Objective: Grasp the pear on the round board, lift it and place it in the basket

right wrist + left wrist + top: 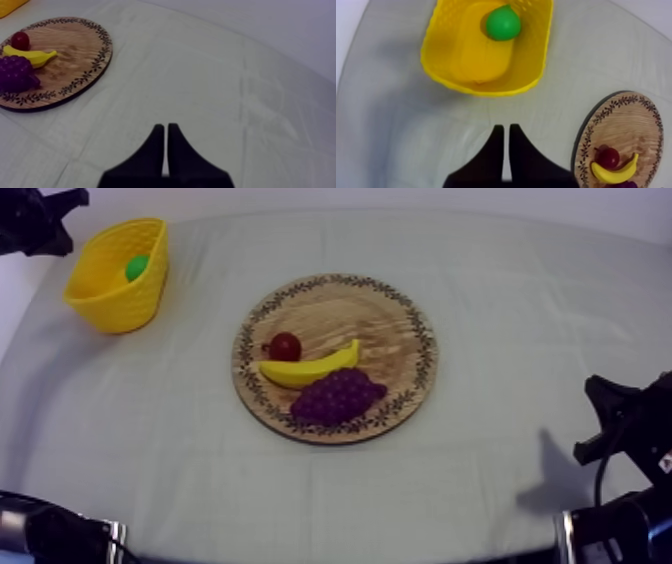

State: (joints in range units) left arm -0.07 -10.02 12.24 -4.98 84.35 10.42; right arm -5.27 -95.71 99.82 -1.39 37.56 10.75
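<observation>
The green pear (503,23) lies inside the yellow basket (532,82), against its far wall; from above the pear (137,267) shows over the rim of the basket (120,303) at the table's far left. My left gripper (506,128) hovers over the cloth beside the basket, fingers together, holding nothing. My right gripper (165,127) is shut too, low over bare cloth to the right of the wooden board (75,50). The board (400,338) sits mid-table.
On the board lie a small red fruit (285,346), a banana (310,369) and purple grapes (337,397). My left arm (35,220) comes in at the far left corner, beside the basket. My right arm (625,428) rests low at the right.
</observation>
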